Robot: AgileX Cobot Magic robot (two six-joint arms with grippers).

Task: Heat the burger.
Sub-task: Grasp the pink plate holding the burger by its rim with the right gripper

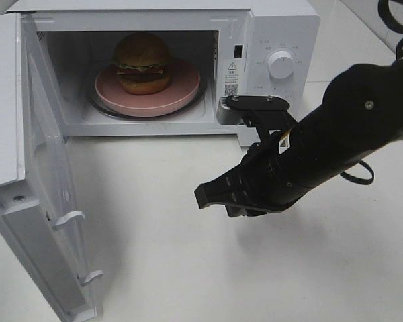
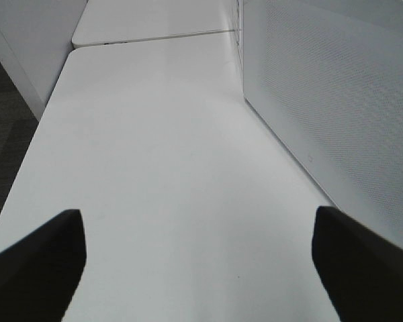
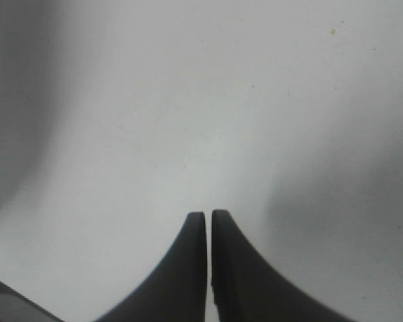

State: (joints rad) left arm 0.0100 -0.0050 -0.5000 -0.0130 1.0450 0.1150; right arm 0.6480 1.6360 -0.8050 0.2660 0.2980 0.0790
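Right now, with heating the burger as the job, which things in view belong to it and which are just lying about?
Belong: burger; pink plate under it; white microwave; its open door; its dial; shut right gripper.
Just there: white table; dark carpet; open left gripper.

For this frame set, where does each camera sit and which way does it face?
Exterior high: off the arms, above the table, looking down at the open microwave with the burger inside; the right arm and shut right gripper show.
Left wrist: on the left arm, looking low along the table beside a white perforated panel; the open left gripper shows.
Right wrist: looking down at the tabletop; only its shut fingers show.
Shared: exterior high and right wrist both show the right gripper.
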